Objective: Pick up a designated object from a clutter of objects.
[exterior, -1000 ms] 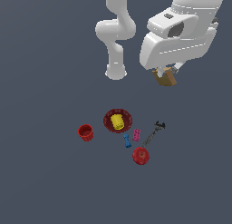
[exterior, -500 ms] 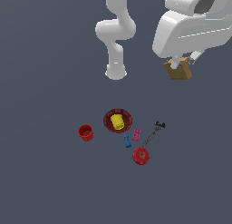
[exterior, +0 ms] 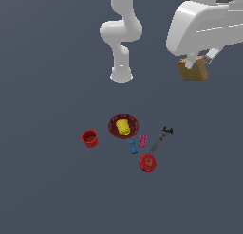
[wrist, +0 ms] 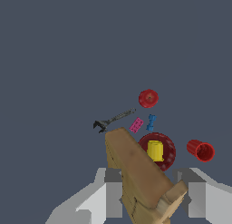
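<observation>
My gripper is shut on the tan-brown wooden block and holds it high above the floor, at the exterior view's upper right. In the wrist view the block sits tilted between the two grey fingers. The rest of the clutter lies far below: a dark red bowl with a yellow cylinder in it, a red cup, a blue bone-shaped toy, a pink brick, a red ball and a black wrench.
The white arm base stands behind the clutter. The grey floor spreads all around. In the wrist view the bowl, cup, ball and wrench show beyond the block.
The gripper has risen and moved toward the exterior view's right with the block in it. The clutter on the floor has not moved.
</observation>
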You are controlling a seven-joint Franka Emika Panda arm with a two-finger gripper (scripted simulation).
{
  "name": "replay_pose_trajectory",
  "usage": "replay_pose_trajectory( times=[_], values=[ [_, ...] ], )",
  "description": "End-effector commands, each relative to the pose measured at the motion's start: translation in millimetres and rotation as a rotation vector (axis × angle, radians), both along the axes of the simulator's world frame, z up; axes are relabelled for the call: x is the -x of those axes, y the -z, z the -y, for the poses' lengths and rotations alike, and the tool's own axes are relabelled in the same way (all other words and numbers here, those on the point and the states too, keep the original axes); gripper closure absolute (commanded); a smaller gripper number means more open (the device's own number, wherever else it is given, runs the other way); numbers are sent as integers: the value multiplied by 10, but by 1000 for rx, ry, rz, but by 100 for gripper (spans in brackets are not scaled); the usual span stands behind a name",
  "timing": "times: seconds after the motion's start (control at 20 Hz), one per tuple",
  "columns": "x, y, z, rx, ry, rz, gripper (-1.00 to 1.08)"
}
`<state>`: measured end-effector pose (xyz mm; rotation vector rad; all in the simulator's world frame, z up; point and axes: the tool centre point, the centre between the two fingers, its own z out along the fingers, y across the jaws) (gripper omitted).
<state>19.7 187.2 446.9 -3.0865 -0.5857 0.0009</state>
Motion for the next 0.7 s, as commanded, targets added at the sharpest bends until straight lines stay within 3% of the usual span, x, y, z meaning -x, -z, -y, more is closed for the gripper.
replay_pose_trajectory(
  times=[0.0, 0.65],
  values=[
    [-6, -11, -2, 0, 0, 1, 108],
    [-51, -228, 119, 0, 0, 0, 108]
  ],
)
